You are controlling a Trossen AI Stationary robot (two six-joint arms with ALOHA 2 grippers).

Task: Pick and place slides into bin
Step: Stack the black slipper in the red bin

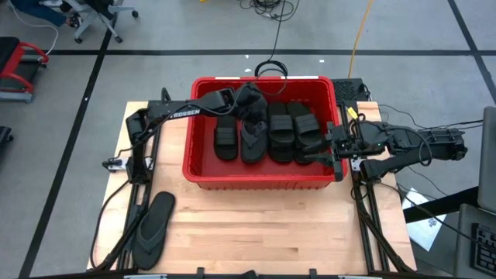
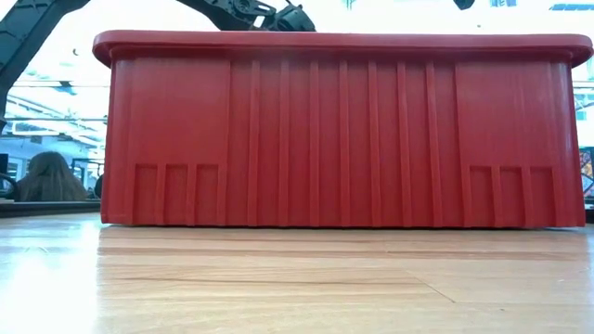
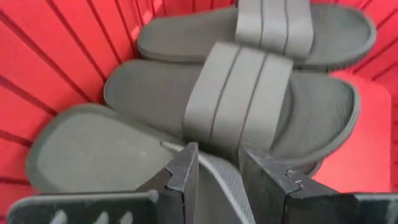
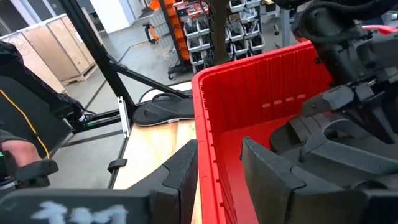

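With our left gripper (image 3: 217,177) parted empty over a grey flip-flop (image 3: 118,152) beside the slides (image 1: 283,130) inside the bin (image 1: 263,180) at frame centre, and the right gripper (image 4: 219,171) parted empty at its right rim, we judged a snag could drag it out.

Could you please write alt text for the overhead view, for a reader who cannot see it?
A red bin on a wooden table holds several black slides. The left end effector reaches into it from above, the right end effector sits at its right rim, and one grey flip-flop lies outside on the table.
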